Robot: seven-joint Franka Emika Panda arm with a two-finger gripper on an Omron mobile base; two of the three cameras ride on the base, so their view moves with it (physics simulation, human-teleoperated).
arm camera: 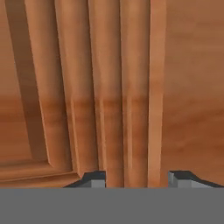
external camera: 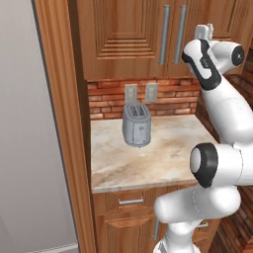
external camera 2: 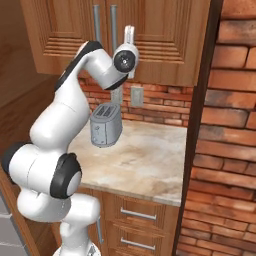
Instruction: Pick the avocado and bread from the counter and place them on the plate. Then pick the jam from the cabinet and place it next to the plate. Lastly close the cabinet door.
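Arm raised high; gripper (arm camera: 136, 177) close against upper cabinet door (arm camera: 109, 87), fingertips (arm camera: 94, 178) set well apart, nothing between them. Cabinet doors (external camera: 128, 34) appear shut, two vertical handles (external camera: 172, 33) side by side. Desk (external camera: 148, 158) carries grey toaster (external camera: 136, 124) at 12 o'clock, near brick backsplash (external camera: 108, 101) with two wall sockets (external camera: 141, 92). Drawers (external camera 2: 137, 227) below desk closed.
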